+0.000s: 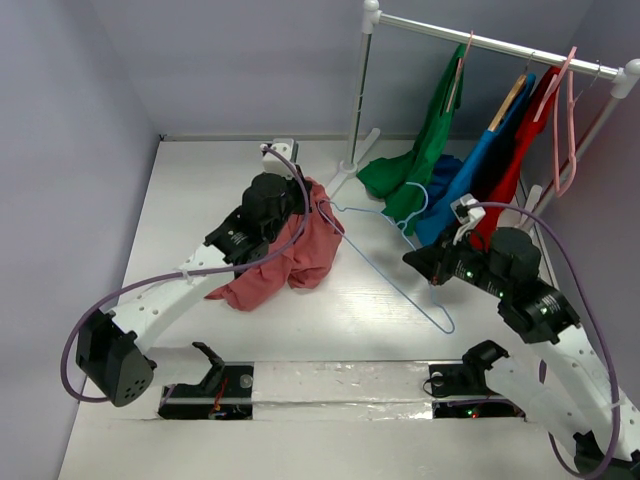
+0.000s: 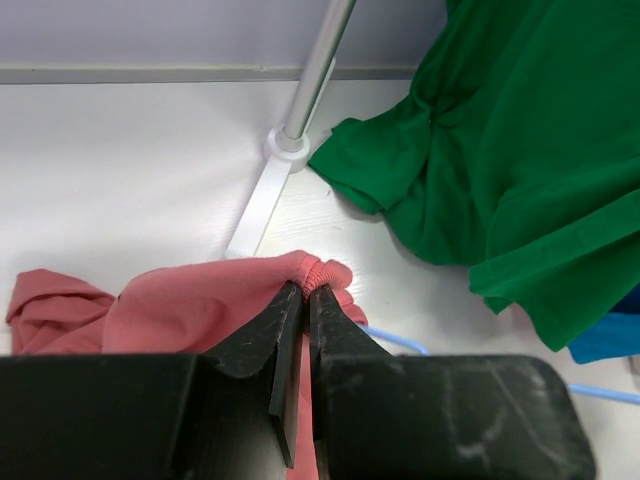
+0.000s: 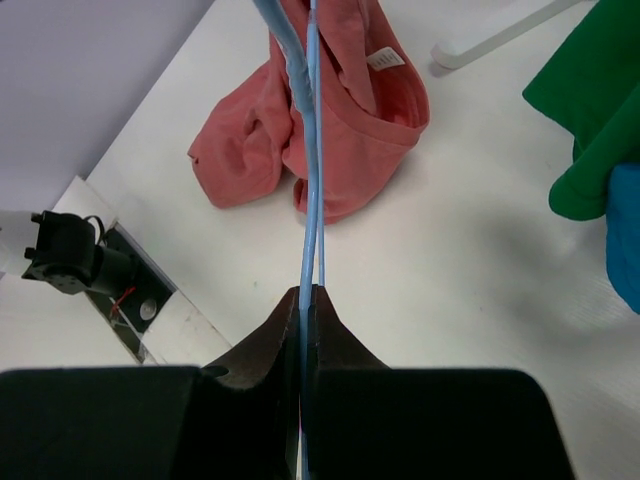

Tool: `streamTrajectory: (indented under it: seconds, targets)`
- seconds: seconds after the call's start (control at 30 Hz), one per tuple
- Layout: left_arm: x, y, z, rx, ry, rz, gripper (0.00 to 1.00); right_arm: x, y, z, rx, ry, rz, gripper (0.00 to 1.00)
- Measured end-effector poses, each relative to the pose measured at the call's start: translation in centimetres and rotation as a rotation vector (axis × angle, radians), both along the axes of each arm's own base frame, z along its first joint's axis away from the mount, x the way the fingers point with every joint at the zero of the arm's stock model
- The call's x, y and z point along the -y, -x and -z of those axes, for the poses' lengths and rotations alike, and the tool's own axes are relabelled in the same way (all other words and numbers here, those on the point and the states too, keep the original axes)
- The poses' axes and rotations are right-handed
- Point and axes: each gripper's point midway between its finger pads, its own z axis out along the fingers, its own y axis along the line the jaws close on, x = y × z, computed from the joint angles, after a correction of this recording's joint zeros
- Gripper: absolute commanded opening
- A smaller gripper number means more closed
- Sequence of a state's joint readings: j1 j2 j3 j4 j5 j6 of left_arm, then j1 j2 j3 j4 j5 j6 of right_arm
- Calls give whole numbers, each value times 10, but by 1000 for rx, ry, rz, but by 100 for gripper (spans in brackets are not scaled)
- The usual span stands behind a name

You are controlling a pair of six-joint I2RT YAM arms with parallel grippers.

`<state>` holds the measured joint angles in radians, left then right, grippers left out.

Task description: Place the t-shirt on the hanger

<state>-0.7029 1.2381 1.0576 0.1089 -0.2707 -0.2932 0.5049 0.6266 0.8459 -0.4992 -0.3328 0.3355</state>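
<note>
The salmon-pink t-shirt (image 1: 290, 258) hangs from my left gripper over the white table left of centre. My left gripper (image 1: 308, 192) is shut on its ribbed collar, seen close in the left wrist view (image 2: 307, 290) with the t-shirt (image 2: 190, 305) bulging past the jaws. The thin light-blue wire hanger (image 1: 400, 282) stretches from the shirt's collar towards the right. My right gripper (image 1: 436, 272) is shut on its wire. In the right wrist view the gripper (image 3: 308, 292) pinches the hanger (image 3: 312, 190), whose far end is in front of the t-shirt (image 3: 350, 140). A short piece of hanger wire (image 2: 395, 340) shows beside the left fingers.
A white clothes rack (image 1: 480, 40) stands at the back right with green (image 1: 425, 140), blue (image 1: 480, 170) and red (image 1: 520, 140) shirts and a pink hanger (image 1: 568, 120). Its foot (image 1: 345, 172) lies just behind the pink shirt. Grey walls close the left and back.
</note>
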Motion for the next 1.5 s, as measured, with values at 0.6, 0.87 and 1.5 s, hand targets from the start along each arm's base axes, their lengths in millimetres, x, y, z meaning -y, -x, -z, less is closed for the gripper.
streamTrajectory:
  seconds: [0.6, 0.87, 1.5]
  targets:
    - [21, 7, -13, 3, -62, 66, 0, -55, 11, 2, -4, 18, -193, 0]
    - [56, 39, -26, 3, -75, 180, 0, -68, -14, -4, 68, -21, -118, 0]
    - [49, 109, -156, 119, 6, 296, 0, -74, -31, -83, 389, -360, -46, 0]
